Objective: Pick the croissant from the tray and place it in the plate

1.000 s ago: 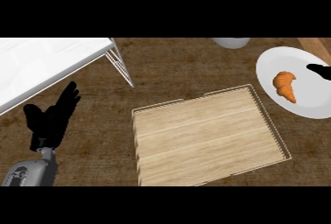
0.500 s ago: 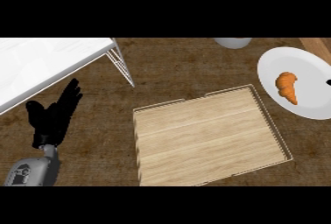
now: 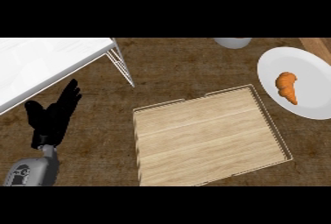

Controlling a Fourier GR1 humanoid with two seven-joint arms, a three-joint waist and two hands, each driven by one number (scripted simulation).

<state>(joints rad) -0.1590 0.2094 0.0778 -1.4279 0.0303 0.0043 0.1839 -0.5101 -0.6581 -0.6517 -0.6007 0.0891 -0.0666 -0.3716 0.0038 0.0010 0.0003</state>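
The croissant (image 3: pixel 287 86) lay on the white plate (image 3: pixel 276 99) at the right side of the view, an orange curved piece with its thicker end toward the top and its narrow tip pointing down and to the right. It sat in the plate's left half, apart from the rim all round, and nothing touched it. The plate rested on the dark brown counter (image 3: pixel 181 65), its lower left edge just beside the upper right corner of the wooden tray (image 3: pixel 207 139). The tray, pale and shallow with a low raised rim, lay tilted in the middle of the view and held nothing. Above the plate a pale round object (image 3: pixel 233 42) showed only in part at the top edge. A white surface (image 3: pixel 45 61) with a thin metal frame filled the upper left corner. Below it, at the left edge, the left hand (image 3: pixel 51 117) rested on its grey forearm, its fingers straight, close together and pointing up, the thumb spread aside, holding nothing. The right hand did not show.
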